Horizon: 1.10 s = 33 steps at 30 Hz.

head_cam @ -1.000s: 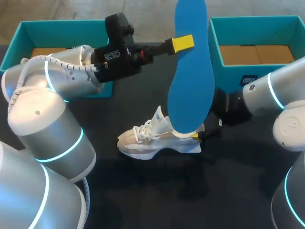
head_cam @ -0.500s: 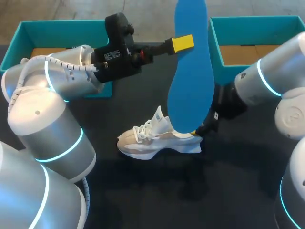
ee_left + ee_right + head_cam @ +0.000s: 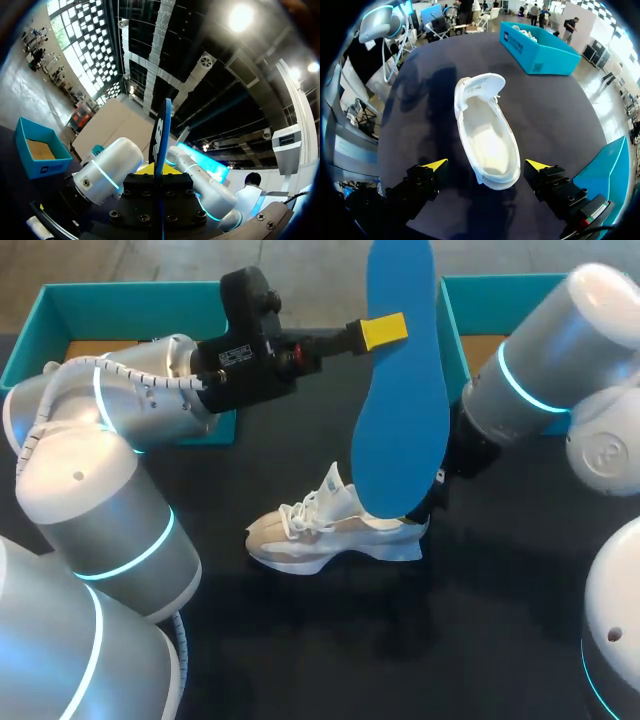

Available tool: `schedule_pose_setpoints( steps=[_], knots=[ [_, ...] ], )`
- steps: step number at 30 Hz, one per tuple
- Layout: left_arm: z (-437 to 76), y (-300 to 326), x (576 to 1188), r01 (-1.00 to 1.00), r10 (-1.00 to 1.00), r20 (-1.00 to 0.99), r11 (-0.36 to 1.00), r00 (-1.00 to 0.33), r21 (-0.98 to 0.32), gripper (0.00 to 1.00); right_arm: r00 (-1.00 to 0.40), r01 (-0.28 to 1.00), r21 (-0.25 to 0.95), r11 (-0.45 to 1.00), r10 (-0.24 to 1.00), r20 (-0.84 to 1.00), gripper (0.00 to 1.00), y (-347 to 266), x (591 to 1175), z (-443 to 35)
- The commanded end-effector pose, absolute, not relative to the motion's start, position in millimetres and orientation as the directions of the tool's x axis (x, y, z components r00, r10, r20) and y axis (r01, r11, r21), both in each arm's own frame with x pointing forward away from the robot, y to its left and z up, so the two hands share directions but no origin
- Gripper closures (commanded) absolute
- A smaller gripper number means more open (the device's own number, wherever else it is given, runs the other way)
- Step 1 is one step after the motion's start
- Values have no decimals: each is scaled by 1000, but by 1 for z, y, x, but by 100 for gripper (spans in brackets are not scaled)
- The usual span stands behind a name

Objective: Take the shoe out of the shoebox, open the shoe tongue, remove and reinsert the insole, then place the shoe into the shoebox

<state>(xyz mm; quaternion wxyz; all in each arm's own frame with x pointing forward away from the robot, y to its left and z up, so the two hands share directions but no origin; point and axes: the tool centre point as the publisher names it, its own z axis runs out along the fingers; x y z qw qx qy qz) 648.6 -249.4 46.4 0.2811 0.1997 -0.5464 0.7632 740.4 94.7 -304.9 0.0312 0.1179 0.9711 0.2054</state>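
A white and beige shoe lies on the black table, toe toward my left arm. High above it my left gripper is shut on the edge of a long blue insole, which hangs toe-down over the shoe's heel. In the left wrist view the insole shows edge-on, pinched in the left gripper. My right gripper stands open, its yellow fingertips on either side of the shoe's heel and not touching it. The shoe's inside is bare. In the head view the insole partly hides the right gripper.
Two teal shoeboxes sit at the table's back: one at the left behind my left arm, one at the right behind my right arm. In the right wrist view one teal box lies beyond the shoe's toe, another beside the gripper.
My right arm has swung up and farther back, its gripper staying by the shoe's heel. The left arm, the insole and the shoe have not moved.
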Motion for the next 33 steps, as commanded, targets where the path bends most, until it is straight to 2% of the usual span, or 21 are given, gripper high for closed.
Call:
schedule_pose_setpoints(
  steps=[1,16,33],
  knots=[
    [46,-251,648,-647,211,612,-250,-763,-721,100,-973,219,304,927,232,-10,0,98,742,-303],
    [46,-251,648,-647,211,612,-250,-763,-721,100,-980,197,235,952,201,8,0,101,742,-301],
    [46,-251,648,-647,211,612,-250,-763,-721,100,-989,139,223,965,145,-7,0,100,734,-305]
  ],
)
